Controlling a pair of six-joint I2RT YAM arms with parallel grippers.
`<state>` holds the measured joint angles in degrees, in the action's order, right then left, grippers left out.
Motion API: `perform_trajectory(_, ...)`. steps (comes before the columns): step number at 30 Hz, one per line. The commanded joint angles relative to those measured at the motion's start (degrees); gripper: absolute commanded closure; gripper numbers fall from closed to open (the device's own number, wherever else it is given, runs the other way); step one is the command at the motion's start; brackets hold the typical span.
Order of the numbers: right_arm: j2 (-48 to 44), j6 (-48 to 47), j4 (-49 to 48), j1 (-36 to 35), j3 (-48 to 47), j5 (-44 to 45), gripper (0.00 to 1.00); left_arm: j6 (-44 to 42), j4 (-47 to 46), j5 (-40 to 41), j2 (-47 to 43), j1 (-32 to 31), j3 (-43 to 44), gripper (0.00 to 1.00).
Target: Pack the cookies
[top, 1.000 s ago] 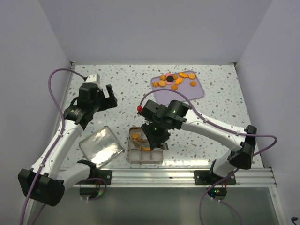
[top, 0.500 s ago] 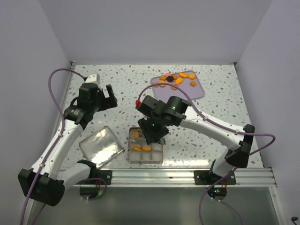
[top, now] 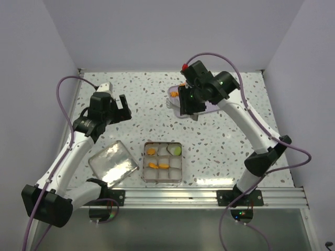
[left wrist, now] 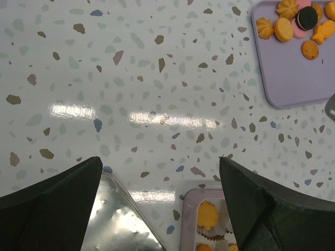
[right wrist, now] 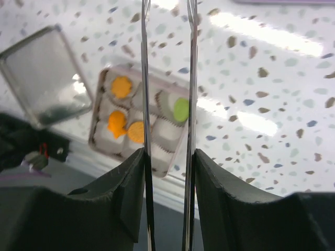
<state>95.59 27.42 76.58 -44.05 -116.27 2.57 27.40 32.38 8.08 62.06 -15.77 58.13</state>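
Observation:
The cookies (left wrist: 293, 21) lie on a purple tray (left wrist: 293, 78) at the back: orange ones, a dark one (left wrist: 308, 17) and a pink one under it. The square tin (top: 162, 162) near the front holds three orange cookies and a green cookie (top: 177, 150), also seen in the right wrist view (right wrist: 181, 109). My right gripper (top: 187, 102) is over the tray's left part, shut on metal tweezers (right wrist: 145, 78) whose blades stand apart with nothing visible between them. My left gripper (top: 123, 107) is open and empty above bare table, left of the tray.
The tin's lid (top: 112, 163) lies flat just left of the tin, and shows in the left wrist view (left wrist: 115, 219). White walls close the table at the back and sides. A metal rail runs along the near edge.
My right arm has swung from over the tin up to the purple tray at the back. A green cookie now lies in the tin's far right cup. The left arm has not moved.

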Motion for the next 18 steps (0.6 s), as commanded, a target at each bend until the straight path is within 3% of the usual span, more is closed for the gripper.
perform_trajectory(1,4.8,-3.8,3.1,5.7,-4.2,2.4,0.57,-0.9,-1.4,-0.2,0.7,0.3,1.7,0.00)
perform_trajectory(6,13.2,-5.5,1.4,11.3,-10.6,3.1,0.57,-0.4,-2.6,-1.6,1.9,0.3,2.1,0.00)
perform_trajectory(13,28.4,-5.6,4.6,14.7,-27.7,8.4,0.53,-0.7,-3.0,-1.9,3.6,0.3,2.9,0.00)
perform_trajectory(18,33.2,-5.3,2.4,16.4,-27.6,7.2,0.53,-0.5,-3.4,-2.1,5.0,0.3,3.4,0.00)
